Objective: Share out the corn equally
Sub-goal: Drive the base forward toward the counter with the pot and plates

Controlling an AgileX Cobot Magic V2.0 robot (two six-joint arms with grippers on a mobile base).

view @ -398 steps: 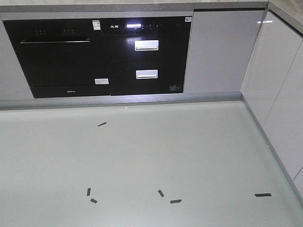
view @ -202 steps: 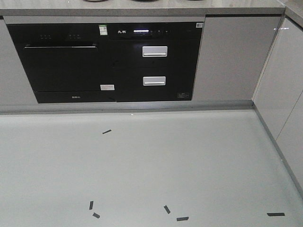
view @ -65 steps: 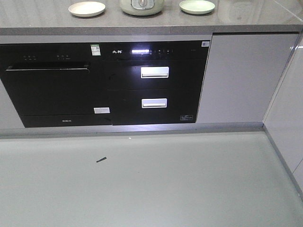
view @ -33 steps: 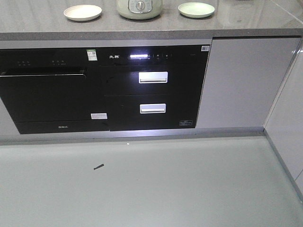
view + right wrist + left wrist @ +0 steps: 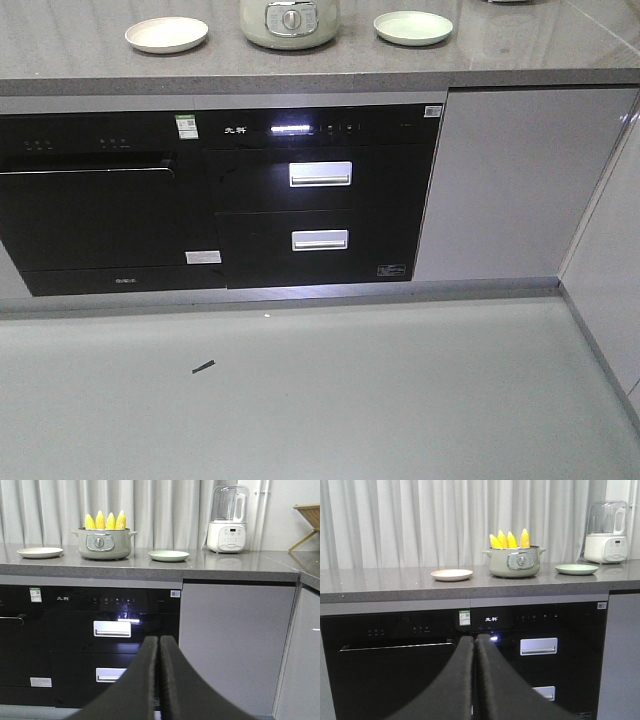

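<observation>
Nothing distributed yet: both grippers empty, and we're not at the counter.

Left gripper point(image 5: 474, 640) and right gripper point(image 5: 159, 640) each have their black fingers pressed together with nothing between them, both low in front of the black glass-fronted appliance bank point(image 5: 395, 670). Up on the grey stone countertop point(image 5: 380, 585), all four yellow husked corn cobs point(image 5: 509, 540) stand tips-up in the pale green round pot point(image 5: 515, 562). The cream round plate point(image 5: 451, 574) sits left of the pot and the pale green round plate point(image 5: 576, 569) right of it, both bare and apart from it. We judge zero done. Likely two cobs per plate, so four picks remain, and the jaws must part first.
</observation>
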